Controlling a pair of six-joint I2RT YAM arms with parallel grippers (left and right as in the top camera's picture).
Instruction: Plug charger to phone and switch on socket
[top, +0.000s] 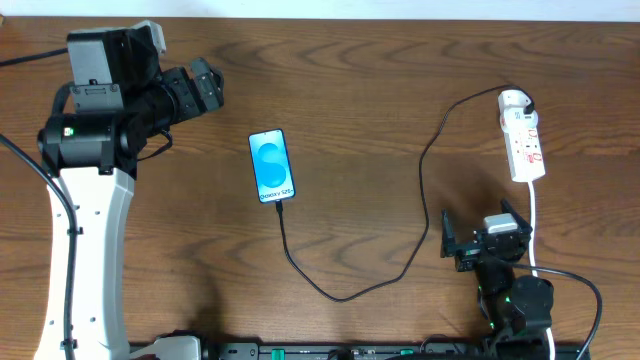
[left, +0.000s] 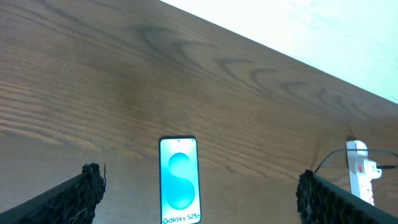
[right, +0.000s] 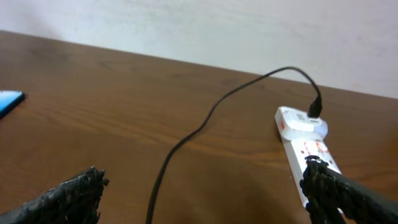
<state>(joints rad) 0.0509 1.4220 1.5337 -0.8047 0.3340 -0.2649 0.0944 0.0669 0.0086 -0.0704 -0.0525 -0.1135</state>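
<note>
Overhead and wrist views. The phone (top: 272, 166) lies face up, screen lit, near the middle of the table (top: 380, 60). The charger (top: 421, 190) leaves the phone's lower edge, where its plug appears seated. It loops toward the robot's side and climbs to the rounded end of the socket (top: 525, 140) at far right. The left gripper (top: 210, 86), jaws wide apart and empty, hovers left of the phone. The right gripper (right: 204, 174), likewise spread and empty, sits near the socket's cord end.

A: What sort of place?
B: Prob. a robotics lab. L arm (top: 88, 215) & R arm (top: 515, 300) at a bare wood-grain table (top: 380, 60), w/ a plain white wall (right: 249, 31) behind.
</note>
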